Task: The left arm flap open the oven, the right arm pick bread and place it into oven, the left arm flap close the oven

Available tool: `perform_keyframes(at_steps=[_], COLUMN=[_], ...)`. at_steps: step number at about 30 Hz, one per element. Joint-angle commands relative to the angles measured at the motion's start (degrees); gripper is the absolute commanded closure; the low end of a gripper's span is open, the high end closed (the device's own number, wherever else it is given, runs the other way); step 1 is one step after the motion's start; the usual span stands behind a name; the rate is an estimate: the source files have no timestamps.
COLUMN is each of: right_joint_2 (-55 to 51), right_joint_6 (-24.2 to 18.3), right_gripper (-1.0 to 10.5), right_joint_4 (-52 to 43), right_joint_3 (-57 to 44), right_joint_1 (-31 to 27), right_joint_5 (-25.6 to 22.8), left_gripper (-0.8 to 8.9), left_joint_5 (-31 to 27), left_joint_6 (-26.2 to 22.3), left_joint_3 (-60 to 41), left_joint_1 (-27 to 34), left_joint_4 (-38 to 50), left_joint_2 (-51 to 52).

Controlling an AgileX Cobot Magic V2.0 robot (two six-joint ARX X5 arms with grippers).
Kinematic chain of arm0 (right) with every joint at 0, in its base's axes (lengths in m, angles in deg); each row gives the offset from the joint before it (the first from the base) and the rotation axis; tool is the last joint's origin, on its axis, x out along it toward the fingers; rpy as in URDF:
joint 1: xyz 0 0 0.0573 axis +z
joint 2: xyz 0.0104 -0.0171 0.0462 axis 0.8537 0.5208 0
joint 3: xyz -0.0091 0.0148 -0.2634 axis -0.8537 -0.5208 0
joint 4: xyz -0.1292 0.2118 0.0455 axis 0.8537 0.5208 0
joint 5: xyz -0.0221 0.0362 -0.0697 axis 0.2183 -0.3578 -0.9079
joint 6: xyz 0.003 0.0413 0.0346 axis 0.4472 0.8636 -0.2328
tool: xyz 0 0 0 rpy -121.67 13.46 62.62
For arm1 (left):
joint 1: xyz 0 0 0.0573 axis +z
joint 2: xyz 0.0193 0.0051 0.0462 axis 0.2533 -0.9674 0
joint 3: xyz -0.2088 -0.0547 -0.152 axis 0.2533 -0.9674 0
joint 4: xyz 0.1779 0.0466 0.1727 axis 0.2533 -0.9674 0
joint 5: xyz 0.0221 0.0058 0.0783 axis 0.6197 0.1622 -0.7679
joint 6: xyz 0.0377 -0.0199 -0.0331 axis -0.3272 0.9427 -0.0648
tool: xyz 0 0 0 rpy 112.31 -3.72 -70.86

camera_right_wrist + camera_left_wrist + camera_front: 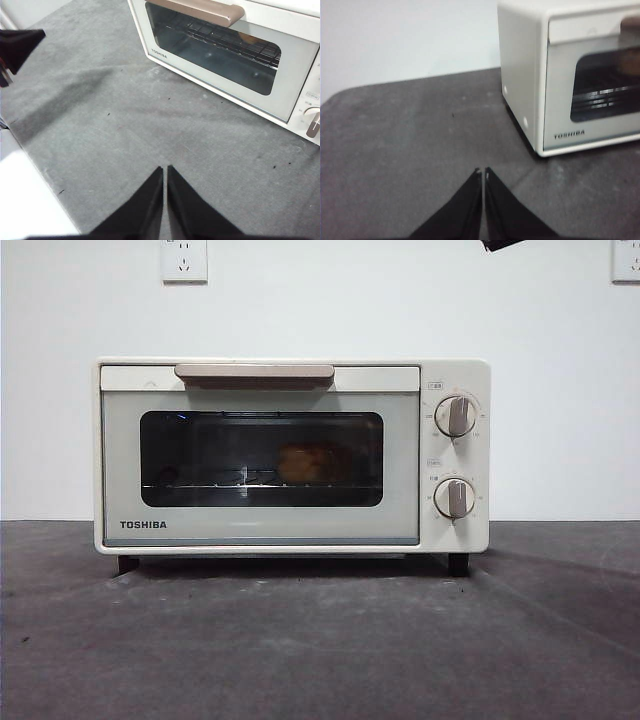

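The cream-white Toshiba oven (290, 455) stands in the middle of the grey table with its glass door shut and its beige handle (254, 372) at the top. The golden-orange bread (314, 463) sits inside on the wire rack, seen through the glass. My left gripper (483, 172) is shut and empty, above the table off the oven's (570, 75) left side. My right gripper (165, 170) is shut and empty, above the table in front of the oven (225, 55). A black arm tip (500, 244) shows at the top edge of the front view.
Two round knobs (456, 417) are on the oven's right panel. A white wall with power sockets (184, 259) stands behind. The other arm's dark tip (17, 47) shows at the side of the right wrist view, beside the table's pale edge (25, 200).
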State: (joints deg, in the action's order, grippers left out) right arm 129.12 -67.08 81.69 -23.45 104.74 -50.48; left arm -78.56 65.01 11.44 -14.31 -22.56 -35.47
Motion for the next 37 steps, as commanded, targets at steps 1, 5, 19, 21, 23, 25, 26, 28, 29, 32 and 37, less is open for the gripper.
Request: perform_keyframes(at_steps=[1, 5, 19, 21, 23, 25, 26, 28, 29, 32, 37], right_joint_2=[0.4, 0.4, 0.4, 0.4, 0.4, 0.4, 0.4, 0.4, 0.4, 0.4, 0.4], right_joint_6=[0.4, 0.4, 0.4, 0.4, 0.4, 0.4, 0.4, 0.4, 0.4, 0.4, 0.4], right_gripper=[9.4, 9.4, 9.4, 9.4, 9.4, 9.4, 9.4, 9.4, 9.4, 9.4, 9.4], right_joint_4=[-0.6, -0.5, -0.6, -0.6, -0.6, -0.6, -0.6, -0.6, -0.6, -0.6, -0.6], right_joint_3=[0.6, 0.6, 0.6, 0.6, 0.6, 0.6, 0.6, 0.6, 0.6, 0.6, 0.6], right_joint_1=[0.6, 0.6, 0.6, 0.6, 0.6, 0.6, 0.6, 0.6, 0.6, 0.6, 0.6], right_joint_5=[-0.2, -0.2, -0.2, -0.2, -0.2, -0.2, -0.2, -0.2, -0.2, -0.2, -0.2], left_gripper=[7.94, 7.94, 7.94, 7.94, 7.94, 7.94, 7.94, 7.94, 7.94, 7.94, 7.94], left_joint_5=[-0.3, -0.3, -0.3, -0.3, -0.3, -0.3, -0.3, -0.3, -0.3, -0.3, -0.3], left_joint_6=[-0.3, -0.3, -0.3, -0.3, -0.3, -0.3, -0.3, -0.3, -0.3, -0.3, -0.3], left_joint_3=[-1.1, -2.8, -4.9, -4.9, -4.9, -4.9, -4.9, -4.9, -4.9, -4.9, -4.8], left_joint_1=[0.2, 0.2, -0.1, 0.0, 0.0, 0.0, 0.0, 0.0, 0.0, 0.0, 0.0], left_joint_4=[1.0, 1.0, 1.4, 1.5, 1.5, 1.5, 1.5, 1.5, 1.5, 1.5, 1.5], left_joint_2=[0.1, 0.1, 0.2, 0.1, 0.1, 0.1, 0.1, 0.1, 0.1, 0.1, 0.1])
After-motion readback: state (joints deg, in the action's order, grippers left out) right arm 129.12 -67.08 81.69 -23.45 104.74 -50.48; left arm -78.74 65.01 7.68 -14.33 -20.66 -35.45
